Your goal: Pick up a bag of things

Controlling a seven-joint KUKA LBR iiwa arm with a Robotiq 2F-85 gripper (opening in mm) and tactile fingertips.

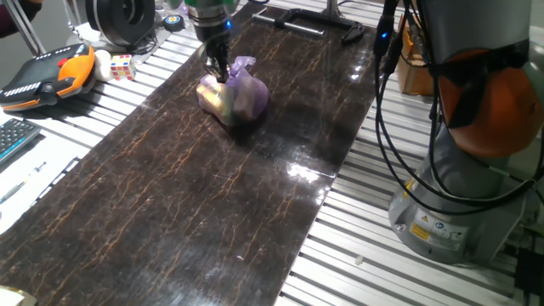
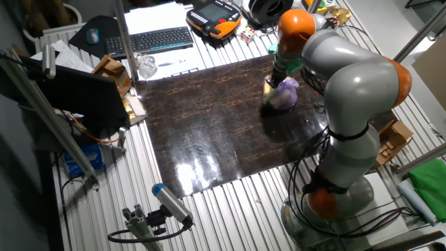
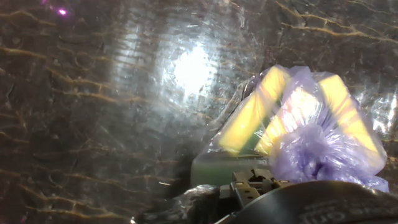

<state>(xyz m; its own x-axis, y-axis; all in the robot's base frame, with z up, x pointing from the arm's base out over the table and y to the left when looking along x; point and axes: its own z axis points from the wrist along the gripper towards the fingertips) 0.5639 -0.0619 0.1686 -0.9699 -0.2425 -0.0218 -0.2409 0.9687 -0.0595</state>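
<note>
1. Starting at the far left of one fixed view, an orange and black teach pendant (image 1: 47,75) lies on the slatted bench, with a small colour cube (image 1: 121,66) just right of it; neither belongs to the task.
2. Right of them, in the upper middle of that frame, the gripper (image 1: 220,71) hangs straight down over the dark marbled mat (image 1: 195,195), its fingertips at the upper left edge of the bag of things (image 1: 235,97).
3. The bag sits on the mat, rounded and lumpy, its bulk lying right of and just below the fingertips; its knotted top points up toward the gripper.
4. The bag is the only container here: yellow blocks and something greenish show through the purple film in the hand view (image 3: 311,130), at the lower right of that frame.
5. Whether the fingers are pinching the knot or merely standing beside it I cannot tell; their tips are dark, close together, and partly lost against the plastic.
6. In the other fixed view the arm (image 2: 348,77) bends over the bag (image 2: 284,94) at upper right, leaving the fingers in view.
7. My judgement: the grasp is at hand or just made, and the lift has not begun.
</note>
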